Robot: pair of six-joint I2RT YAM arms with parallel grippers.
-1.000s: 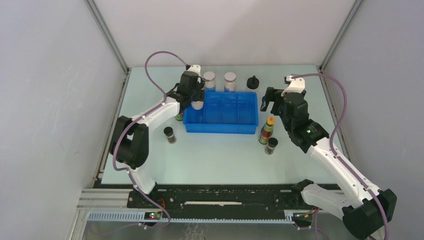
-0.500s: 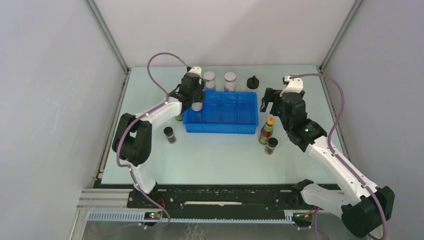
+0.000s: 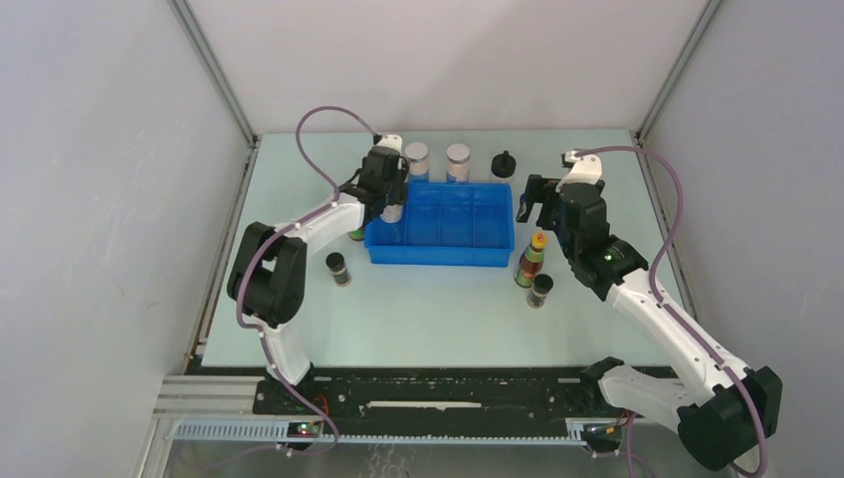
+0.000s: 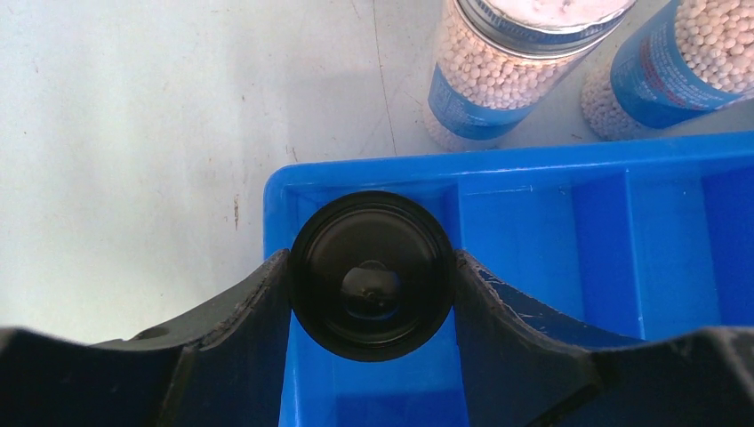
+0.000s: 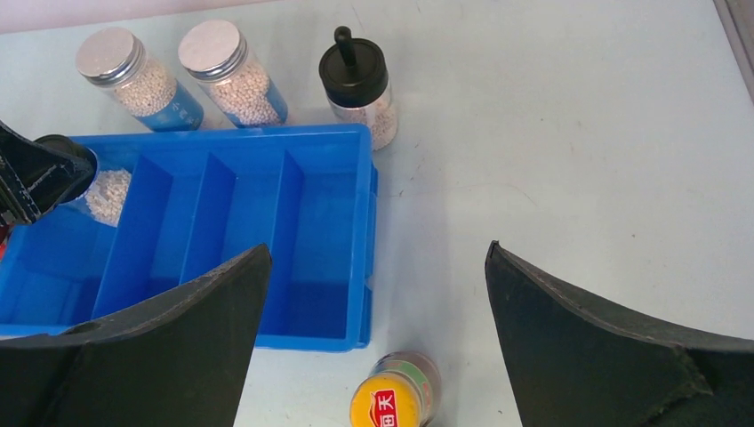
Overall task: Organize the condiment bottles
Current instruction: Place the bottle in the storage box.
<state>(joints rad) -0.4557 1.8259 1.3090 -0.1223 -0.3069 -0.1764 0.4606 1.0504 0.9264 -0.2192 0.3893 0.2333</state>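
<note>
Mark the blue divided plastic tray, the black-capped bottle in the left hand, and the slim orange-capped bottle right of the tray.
Blue divided plastic tray [image 5: 311, 327]: right wrist view, near wall.
Black-capped bottle [image 4: 372, 276]: left wrist view, cap centre.
Slim orange-capped bottle [image 5: 384, 406]: right wrist view, cap top.

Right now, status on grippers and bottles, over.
Left gripper shut on black-capped bottle at left end of blue tray. Right gripper open, empty. No obstruction.
</note>
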